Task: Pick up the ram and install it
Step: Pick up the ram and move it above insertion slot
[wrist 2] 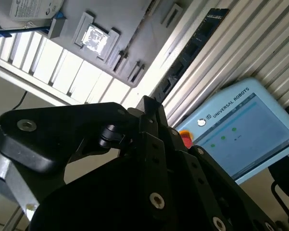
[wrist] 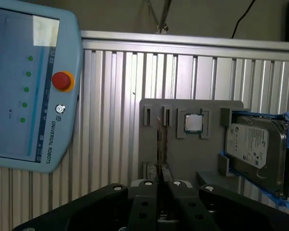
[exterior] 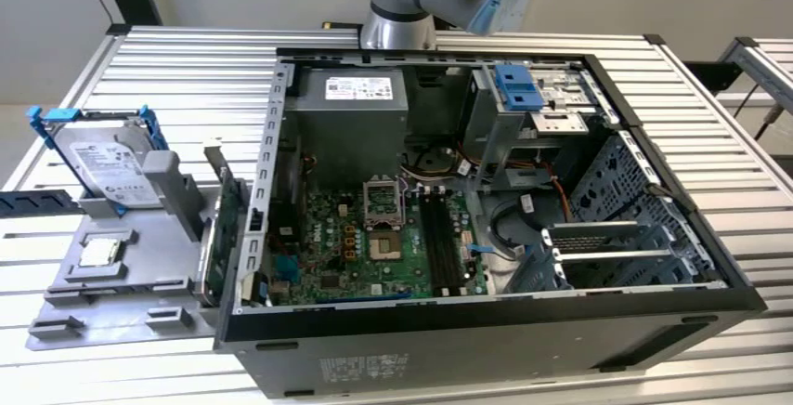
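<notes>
**Arm up high, jaws closed**

My arm (exterior: 399,6) sits at the top edge of the exterior view, a grey joint with a blue cap (exterior: 496,1). In both wrist views my black jaws are closed on the thin RAM stick, linkages folded inward.

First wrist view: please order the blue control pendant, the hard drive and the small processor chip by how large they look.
Largest: the blue control pendant, though the picture's edge cuts it and it may lie nearer the camera.
Middle: the hard drive.
Smallest: the processor chip, clearly.
</notes>
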